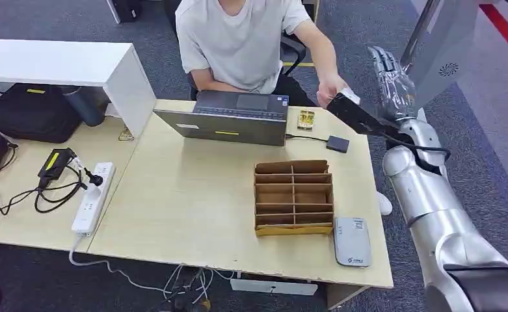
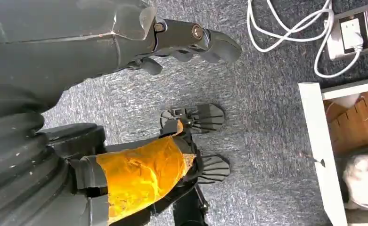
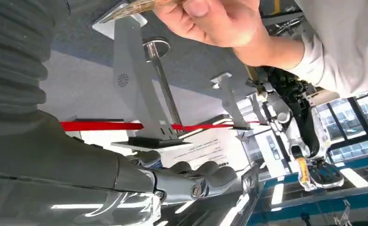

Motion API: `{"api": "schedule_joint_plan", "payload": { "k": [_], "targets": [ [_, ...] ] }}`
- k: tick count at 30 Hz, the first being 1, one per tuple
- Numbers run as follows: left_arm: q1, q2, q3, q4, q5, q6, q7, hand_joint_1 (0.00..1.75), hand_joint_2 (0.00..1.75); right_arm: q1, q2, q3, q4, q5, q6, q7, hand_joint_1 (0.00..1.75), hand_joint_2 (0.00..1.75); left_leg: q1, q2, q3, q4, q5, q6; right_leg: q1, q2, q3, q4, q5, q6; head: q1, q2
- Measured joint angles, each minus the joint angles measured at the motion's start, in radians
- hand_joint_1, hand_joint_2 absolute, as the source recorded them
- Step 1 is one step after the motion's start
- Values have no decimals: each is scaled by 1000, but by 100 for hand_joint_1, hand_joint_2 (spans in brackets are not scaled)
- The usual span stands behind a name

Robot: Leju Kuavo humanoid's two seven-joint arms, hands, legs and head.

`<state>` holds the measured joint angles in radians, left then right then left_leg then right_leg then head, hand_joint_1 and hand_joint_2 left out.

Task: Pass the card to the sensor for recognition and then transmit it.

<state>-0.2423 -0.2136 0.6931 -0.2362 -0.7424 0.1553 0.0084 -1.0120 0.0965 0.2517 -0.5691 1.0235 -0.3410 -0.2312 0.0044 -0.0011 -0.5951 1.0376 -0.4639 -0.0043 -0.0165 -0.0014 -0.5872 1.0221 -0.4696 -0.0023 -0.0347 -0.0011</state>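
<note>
Right hand (image 1: 358,118) raised beyond the far right corner of the table (image 1: 192,195), fingers (image 3: 205,172) stretched out side by side and apart from the card (image 1: 349,96). Card pinched in a person's hand (image 1: 331,88) just to the left of that hand. Left hand (image 2: 191,40) hanging over carpet (image 2: 266,117), fingers loosely extended, holding nothing.

1. Desk (image 1: 192,214): pale wood top.
2. Laptop (image 1: 228,120) at the far edge.
3. Cardboard divider box (image 1: 294,197), right of centre.
4. Grey reader (image 1: 351,241) just right of the box.
5. Small black device (image 1: 337,143), cabled.
6. White power strip (image 1: 93,197) at left.
</note>
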Motion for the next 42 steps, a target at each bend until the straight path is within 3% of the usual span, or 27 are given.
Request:
{"api": "schedule_joint_plan", "payload": {
  "k": [4, 5, 7, 8, 11, 15, 16, 22, 42],
  "targets": [
    [0, 0, 0, 0, 2, 0, 0, 0, 175, 3, 0, 14, -5, 0, 0, 0, 0, 175, 0, 0, 0, 0, 0, 0, 0, 0, 0, 0, 0, 0, 0, 0],
    [0, 0, 0, 0, 2, -1, 0, 0, 0, 3, 0, 16, -5, 0, 0, 0, 0, 175, 0, 0, 0, 0, 0, 0, 0, 0, 0, 0, 0, 0, 0, 0],
    [0, -2, 2, 0, 11, -27, 0, 0, 0, 4, 0, 20, -5, -8, 0, 0, 0, 175, 0, 0, 0, 0, 0, 0, 0, 0, 0, 0, 0, 0, 0, 0],
    [0, -1, 6, 0, 21, -53, 0, 0, 175, 6, 0, 26, -8, -17, -1, -2, 0, 175, 0, 0, 0, 0, 0, 0, 0, 0, 0, 0, 0, 0, 0, 0],
    [1, 2, 24, 0, 52, -148, 0, 0, 175, 19, 2, 67, -26, -37, -24, 1, 0, 175, 0, 0, 0, 0, 0, 0, 0, 0, 0, 0, 0, 0, 0, 0],
    [2, 5, 42, 0, 69, -184, 10, 0, 175, 38, 2, 127, -52, -57, -48, 15, 0, 175, 0, 0, 0, 0, 0, 0, 0, 0, -1, 0, 0, 0, 0, 0],
    [3, 7, 45, 0, 70, -187, 10, 0, 175, 43, 2, 142, -59, -60, -51, 17, 175, 175, 0, 0, 0, 0, 0, 0, 0, 0, -1, 0, 0, 0, 0, 0],
    [6, 11, 51, 1, 72, -199, 10, 0, 175, 63, 1, 178, -90, -124, -43, -24, 175, 175, 0, 0, 0, 0, 0, 0, 0, 0, -1, 0, 0, 0, 0, 0],
    [12, 16, 56, 1, 74, -211, 10, 0, 175, 76, -19, 240, -141, -194, -32, -29, 175, 175, 0, 0, -1, 0, 0, 0, 0, 0, -1, 0, 0, 0, 0, 0]
  ]
}}
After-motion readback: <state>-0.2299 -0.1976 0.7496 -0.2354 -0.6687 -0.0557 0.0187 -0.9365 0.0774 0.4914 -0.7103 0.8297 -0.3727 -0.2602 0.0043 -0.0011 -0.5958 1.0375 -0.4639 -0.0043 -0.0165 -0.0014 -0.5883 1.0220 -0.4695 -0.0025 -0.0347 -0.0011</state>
